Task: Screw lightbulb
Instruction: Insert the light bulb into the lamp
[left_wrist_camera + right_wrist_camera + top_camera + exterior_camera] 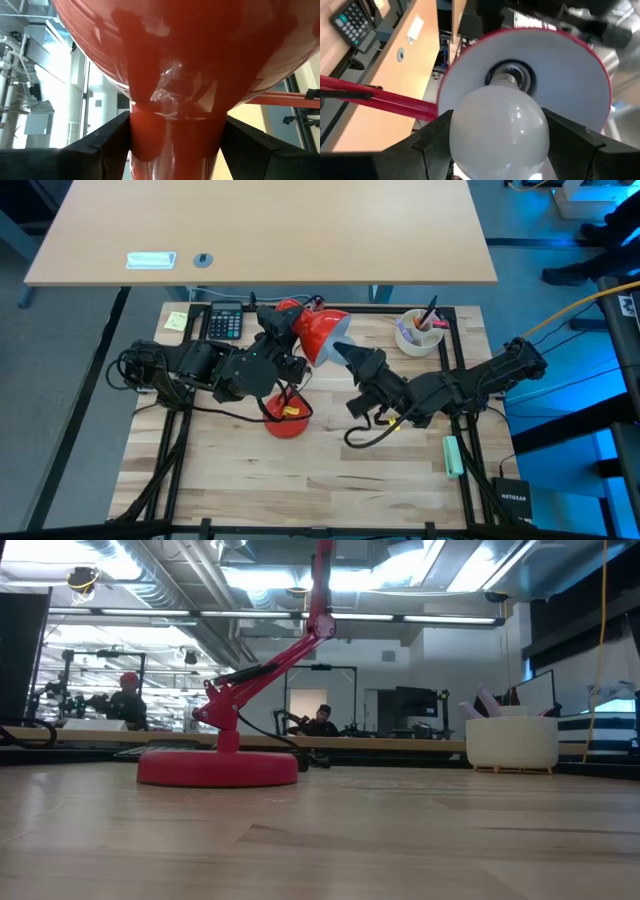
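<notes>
Right hand (495, 150) pinches the lightbulb (497, 125) before the shade's socket (510, 79); left hand (175, 145) clamps the shade neck (175, 140). Misaligned threads risk cross-threading.

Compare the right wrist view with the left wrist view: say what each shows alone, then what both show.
Right wrist only: the lightbulb gripped between the right gripper fingers, its screw base at the socket inside the white-lined shade, plus a calculator on the table.

Left wrist only: the left gripper closed around the narrow red neck behind the shade, seen from outside.

Both: the red lamp, each with that arm's own dark fingers at the bottom.
</notes>
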Tool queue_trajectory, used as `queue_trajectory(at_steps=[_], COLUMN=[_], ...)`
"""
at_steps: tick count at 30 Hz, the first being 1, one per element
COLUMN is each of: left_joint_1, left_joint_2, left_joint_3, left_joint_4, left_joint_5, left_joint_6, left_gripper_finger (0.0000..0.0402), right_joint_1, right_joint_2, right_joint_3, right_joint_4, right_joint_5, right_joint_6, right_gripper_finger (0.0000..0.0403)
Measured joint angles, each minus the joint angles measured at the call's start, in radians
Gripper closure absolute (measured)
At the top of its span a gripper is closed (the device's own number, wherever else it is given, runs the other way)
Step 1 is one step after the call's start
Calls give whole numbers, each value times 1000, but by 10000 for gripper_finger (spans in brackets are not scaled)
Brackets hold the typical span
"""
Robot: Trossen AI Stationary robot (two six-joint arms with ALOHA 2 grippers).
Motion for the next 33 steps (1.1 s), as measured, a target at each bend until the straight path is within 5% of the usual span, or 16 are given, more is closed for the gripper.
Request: queue_trajectory(at_steps=[25, 33], left_joint_1=[-10, -6], left_joint_2=[18, 39], left_joint_3=[2, 0], left_joint_4=[9, 51], left_joint_5=[15, -22], left_joint_6=[34, 59], left_gripper_finger=[151, 151], right_joint_1=[-62, -80], right_joint_2=[2, 13], right_joint_3=[0, 0], right_joint_4=[57, 73], right_joint_5=[-102, -73], right_joint_6=[-97, -19], right_gripper_finger=[136, 136])
